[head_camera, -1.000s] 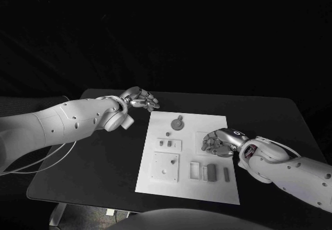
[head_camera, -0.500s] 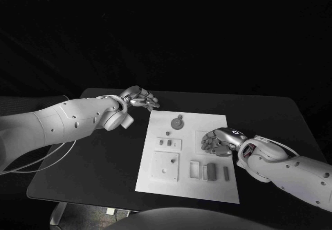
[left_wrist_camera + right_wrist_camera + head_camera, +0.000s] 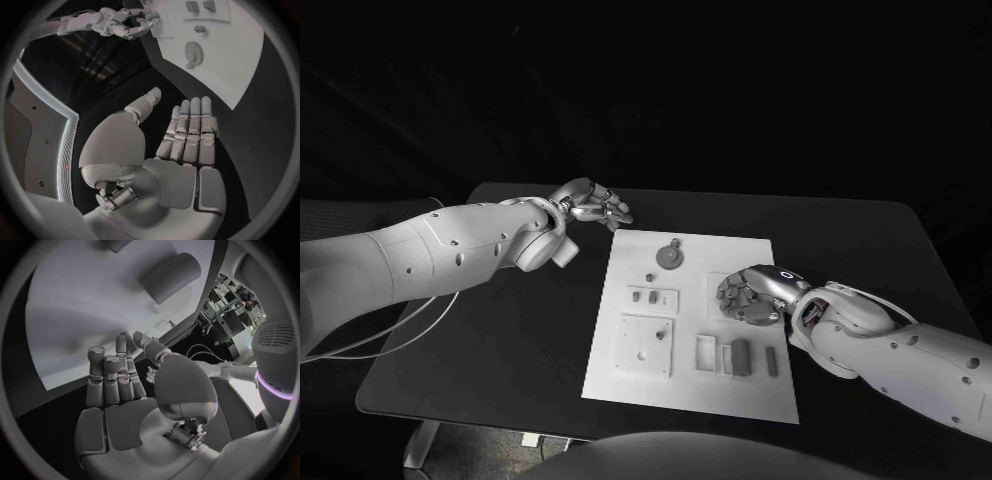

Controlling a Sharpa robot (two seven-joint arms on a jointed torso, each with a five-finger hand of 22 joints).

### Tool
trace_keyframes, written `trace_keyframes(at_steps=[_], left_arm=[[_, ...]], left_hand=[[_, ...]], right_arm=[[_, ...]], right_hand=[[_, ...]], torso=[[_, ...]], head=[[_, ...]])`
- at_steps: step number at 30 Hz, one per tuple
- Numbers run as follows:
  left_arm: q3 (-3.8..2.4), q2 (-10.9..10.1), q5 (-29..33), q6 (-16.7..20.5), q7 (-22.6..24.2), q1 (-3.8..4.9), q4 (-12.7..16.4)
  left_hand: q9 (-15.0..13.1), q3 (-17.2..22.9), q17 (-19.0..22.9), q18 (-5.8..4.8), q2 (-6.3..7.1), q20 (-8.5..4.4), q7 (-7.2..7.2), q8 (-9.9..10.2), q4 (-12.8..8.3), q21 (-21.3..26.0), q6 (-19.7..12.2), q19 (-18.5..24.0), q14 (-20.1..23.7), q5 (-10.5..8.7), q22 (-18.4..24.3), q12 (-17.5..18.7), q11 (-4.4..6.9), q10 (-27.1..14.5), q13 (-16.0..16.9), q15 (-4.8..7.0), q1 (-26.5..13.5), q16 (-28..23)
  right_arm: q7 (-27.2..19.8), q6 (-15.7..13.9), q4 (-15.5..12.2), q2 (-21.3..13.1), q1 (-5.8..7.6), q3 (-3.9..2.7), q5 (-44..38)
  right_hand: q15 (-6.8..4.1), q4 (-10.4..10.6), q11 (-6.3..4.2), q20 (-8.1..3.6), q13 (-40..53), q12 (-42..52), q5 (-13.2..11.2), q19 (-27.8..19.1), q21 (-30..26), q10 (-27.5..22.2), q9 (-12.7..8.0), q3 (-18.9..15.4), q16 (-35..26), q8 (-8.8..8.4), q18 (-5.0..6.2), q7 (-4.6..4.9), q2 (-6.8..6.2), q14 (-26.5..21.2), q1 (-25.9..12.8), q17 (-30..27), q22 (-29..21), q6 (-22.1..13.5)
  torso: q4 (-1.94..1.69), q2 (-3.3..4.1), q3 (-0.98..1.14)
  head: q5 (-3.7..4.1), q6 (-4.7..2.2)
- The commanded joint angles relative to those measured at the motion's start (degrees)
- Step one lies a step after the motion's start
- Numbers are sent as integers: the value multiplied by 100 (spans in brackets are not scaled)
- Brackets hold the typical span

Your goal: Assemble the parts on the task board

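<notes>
The white task board [image 3: 759,250] lies in the middle of the black table. It carries a round grey part [image 3: 671,257], small pegs [image 3: 643,296], a square plate [image 3: 646,347], open trays and grey blocks [image 3: 740,358] lying flat. My right hand [image 3: 754,296] hovers low over the board's right middle, fingers curved down, thumb close to a fingertip, with nothing visible between them. In the right wrist view the right hand [image 3: 119,390] faces the board [image 3: 75,315] and a grey part [image 3: 169,270]. My left hand [image 3: 593,207] hangs beyond the board's far left corner, fingers spread and empty. The left wrist view shows that left hand [image 3: 184,145], the board [image 3: 237,70] and the round part [image 3: 194,51].
The black table [image 3: 502,330] has bare room left of the board and at the far right [image 3: 862,240]. The table's front edge runs close under the board's near side. My right forearm [image 3: 891,345] crosses the near right corner.
My right hand has edged a little to the left over the board's right middle. The left hand and the parts have stayed put.
</notes>
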State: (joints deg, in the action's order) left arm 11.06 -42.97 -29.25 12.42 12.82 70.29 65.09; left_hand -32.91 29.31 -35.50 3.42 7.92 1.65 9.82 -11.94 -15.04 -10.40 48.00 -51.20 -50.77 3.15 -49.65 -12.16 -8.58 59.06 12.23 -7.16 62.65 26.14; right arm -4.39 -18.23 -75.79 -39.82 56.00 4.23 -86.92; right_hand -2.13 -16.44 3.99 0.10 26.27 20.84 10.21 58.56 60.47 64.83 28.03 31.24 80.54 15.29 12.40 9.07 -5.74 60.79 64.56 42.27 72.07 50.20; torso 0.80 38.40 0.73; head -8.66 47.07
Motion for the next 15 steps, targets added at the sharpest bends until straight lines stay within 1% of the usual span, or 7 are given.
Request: trace_keyframes(at_steps=[1, 12, 15], left_arm=[[-5, 7, 35, -64, 34, 7, 7], [-5, 3, 35, -85, 24, 7, 4], [-5, 3, 35, -83, 24, 7, 4]], left_hand=[[7, -20, -11, 44, -17, -4, 20, -32, 13, 32, 2, -9, -23, -32, -10, 30, 1, 62, -7, -13, 33, -32], [9, -21, -15, 44, -18, -4, 21, -33, 14, 32, 2, -12, -27, -33, -12, 30, 3, 68, -7, -12, 33, -33], [9, -21, -17, 44, -18, -5, 21, -34, 14, 32, 2, -13, -28, -33, -13, 31, 3, 69, -8, -11, 33, -33]], right_arm=[[36, -48, -3, 21, -4, 3, -18], [38, 28, -9, 31, -3, 4, -51], [51, 50, -7, 37, -3, 5, -71]], right_hand=[[0, 11, -2, -16, 16, -59, 26, -16, -14, 63, 7, 12, 35, 38, 260, 95, -4, -18, -13, -9, -7, -49], [-74, 18, -83, -17, 100, -102, 30, -4, 1, 277, 46, 93, 43, 161, 260, -4, 189, 6, -19, -30, -4, 181], [-80, 21, -89, -17, 108, -112, 29, -2, 4, 292, 49, 104, 44, 172, 260, -12, 205, 9, -25, -33, -3, 205]], torso=[[0, 0, 2], [1, 0, -1], [0, 0, -1]], head=[[-11, 8], [-6, 17], [-11, 23]])
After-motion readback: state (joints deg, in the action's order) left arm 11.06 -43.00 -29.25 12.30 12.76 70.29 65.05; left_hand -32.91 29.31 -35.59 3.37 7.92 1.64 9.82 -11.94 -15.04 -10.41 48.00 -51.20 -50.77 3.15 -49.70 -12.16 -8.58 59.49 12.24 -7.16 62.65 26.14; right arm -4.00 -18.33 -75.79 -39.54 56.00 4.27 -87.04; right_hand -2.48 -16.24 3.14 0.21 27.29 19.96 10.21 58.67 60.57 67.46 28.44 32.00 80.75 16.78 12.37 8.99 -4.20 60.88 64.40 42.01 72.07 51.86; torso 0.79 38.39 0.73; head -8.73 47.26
